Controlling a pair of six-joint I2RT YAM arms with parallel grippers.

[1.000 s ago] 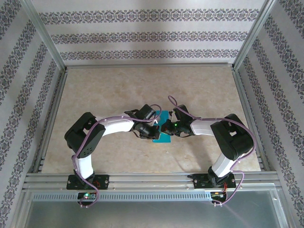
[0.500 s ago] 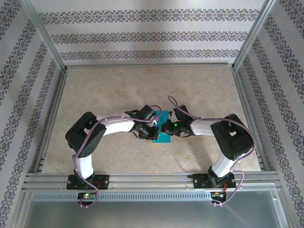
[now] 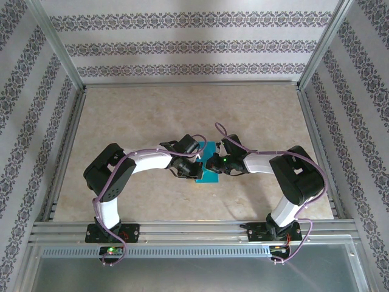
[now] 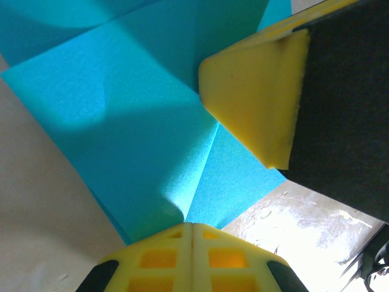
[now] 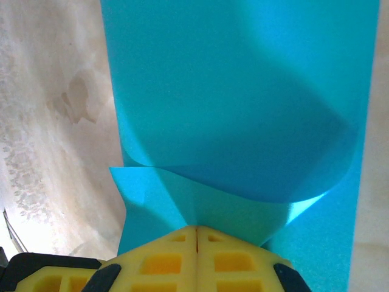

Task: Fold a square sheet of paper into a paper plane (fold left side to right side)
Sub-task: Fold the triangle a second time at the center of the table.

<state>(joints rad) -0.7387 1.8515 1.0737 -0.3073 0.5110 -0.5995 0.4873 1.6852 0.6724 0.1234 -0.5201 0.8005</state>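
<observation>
Centre of the top view: both arms meet over the square sheet of paper (image 3: 210, 177), partly folded on the table (image 3: 152, 109). The left gripper (image 4: 192, 230) is clamped tight on the teal edge at frame bottom. The right gripper (image 5: 197, 232), its 2 jaws pressed together, pinches a curling flap at bottom centre.

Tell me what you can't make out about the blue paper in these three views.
Top external: the square sheet of paper lies mostly under both wrists; its outline and creases are too small to read.
Left wrist: the sheet runs off the top edge, and the right fingers cover part of it.
Right wrist: a curled upper layer hides the fold beneath, and the sheet's top is cut off by the edge.
</observation>
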